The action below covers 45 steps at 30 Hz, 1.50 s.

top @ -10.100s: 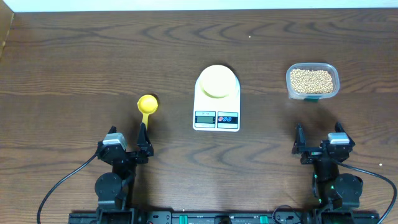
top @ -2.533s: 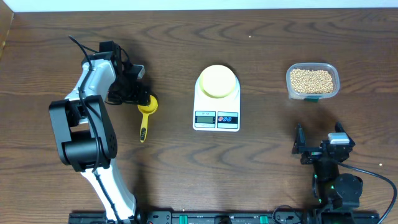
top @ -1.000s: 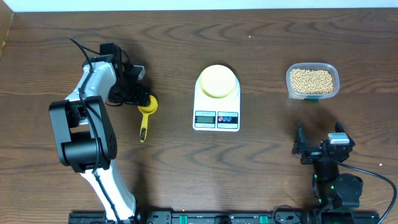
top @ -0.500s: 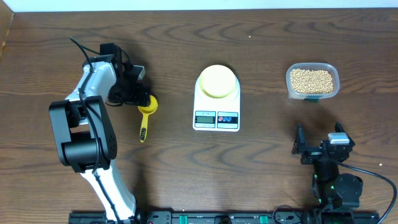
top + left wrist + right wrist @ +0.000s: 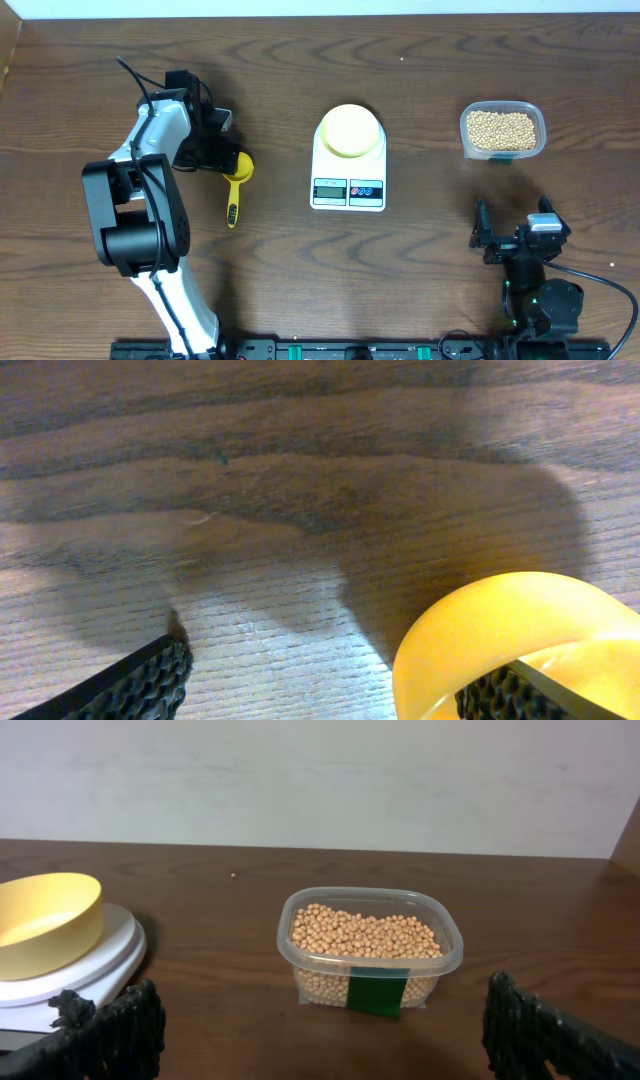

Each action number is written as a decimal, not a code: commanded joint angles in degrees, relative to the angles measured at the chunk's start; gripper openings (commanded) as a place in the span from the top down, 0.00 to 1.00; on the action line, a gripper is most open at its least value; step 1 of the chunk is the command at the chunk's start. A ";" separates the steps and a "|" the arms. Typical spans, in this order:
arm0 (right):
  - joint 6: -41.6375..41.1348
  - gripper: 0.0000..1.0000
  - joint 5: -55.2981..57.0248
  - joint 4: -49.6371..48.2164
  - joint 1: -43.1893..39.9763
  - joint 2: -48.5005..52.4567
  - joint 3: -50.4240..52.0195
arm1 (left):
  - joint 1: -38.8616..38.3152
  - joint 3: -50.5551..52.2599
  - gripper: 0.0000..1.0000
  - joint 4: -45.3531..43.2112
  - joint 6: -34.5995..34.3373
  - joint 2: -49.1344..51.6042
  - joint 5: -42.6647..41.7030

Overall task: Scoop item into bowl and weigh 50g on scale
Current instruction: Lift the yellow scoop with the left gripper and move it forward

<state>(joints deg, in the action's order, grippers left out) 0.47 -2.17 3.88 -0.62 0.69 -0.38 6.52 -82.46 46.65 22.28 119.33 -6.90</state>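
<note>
The left claw (image 5: 228,158), released, straddles the round rim of the glossy yellow scoop (image 5: 238,168) at 9 o'clock, one ribbed pad (image 5: 510,695) inside. Round tan beans (image 5: 501,130) fill the clear tub (image 5: 536,113) at 2 o'clock, well apart; the right claw (image 5: 512,222) gapes at 3 o'clock.

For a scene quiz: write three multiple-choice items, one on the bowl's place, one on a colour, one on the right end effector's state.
1. The bowl sits, relative to the scale: A beside it; B on it; C under it.
2. The label on the tub is: A red; B white; C green.
3. The right end effector is: A open; B shut on the bowl; C shut on the tub.
Answers: 1 B, it rests on the platform; 2 C, a green strip on the front wall; 3 A, its fingers stand wide apart.
</note>
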 commanded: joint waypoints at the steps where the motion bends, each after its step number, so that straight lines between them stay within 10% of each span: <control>1: 0.02 0.01 -0.35 0.24 -0.46 -0.37 0.09 | 0.02 1.51 0.18 0.35 -0.72 0.92 0.52; 26: 0.02 0.01 -0.35 0.24 -0.46 -0.37 0.09 | 0.02 1.51 0.86 0.35 -0.72 0.92 0.52; 45: 0.02 0.01 -0.35 0.24 -0.46 -0.37 0.09 | 0.02 -0.57 0.92 2.54 -0.94 -6.25 0.52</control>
<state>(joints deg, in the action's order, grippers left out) 0.47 -2.17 3.88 -0.62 0.69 -0.38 6.33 -82.35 49.04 21.23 118.17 -7.18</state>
